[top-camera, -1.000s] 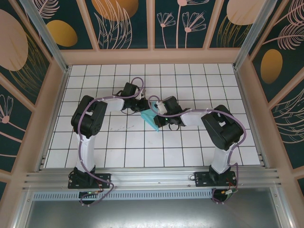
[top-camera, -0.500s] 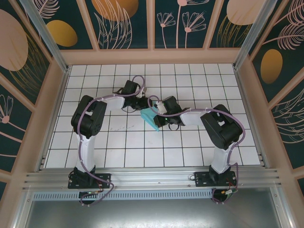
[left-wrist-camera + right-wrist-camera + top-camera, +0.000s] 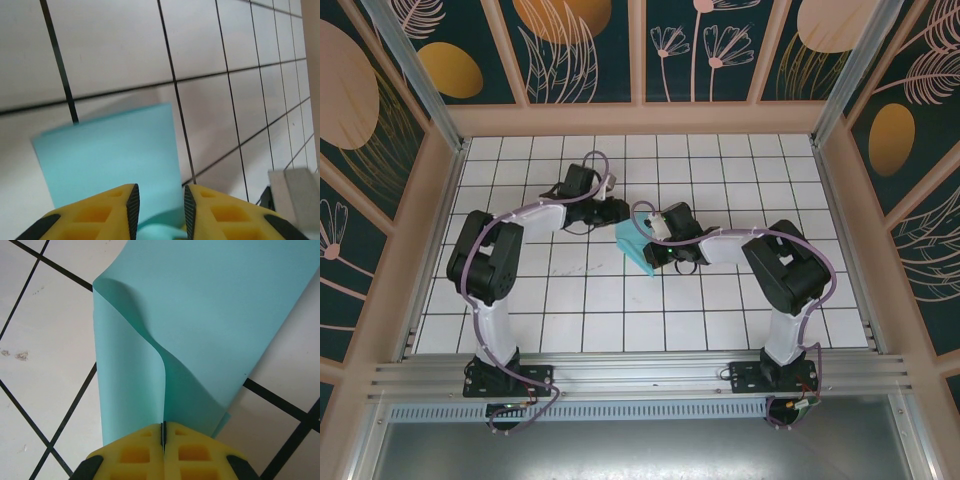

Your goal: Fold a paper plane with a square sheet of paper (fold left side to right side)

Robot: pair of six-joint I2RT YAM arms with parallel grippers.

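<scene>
The left arm point(image 3: 485, 265) rises from the near edge of the table point(image 3: 580, 330), bends at its elbow and stretches rightward, low over the tiles. The right arm point(image 3: 785, 270) mirrors it, reaching leftward. The 2 wrists end near each other at mid-table. The right gripper point(image 3: 163, 426) has its yellow fingers pressed together, pinching 1 edge of the sheet point(image 3: 210, 315), which lies at mid-table, doubled over, with 1 layer bulging in a loose curl. Just beyond, the left gripper point(image 3: 160, 192) points down at the sheet with a narrow gap between its fingers. Whether they touch the paper cannot be told.
</scene>
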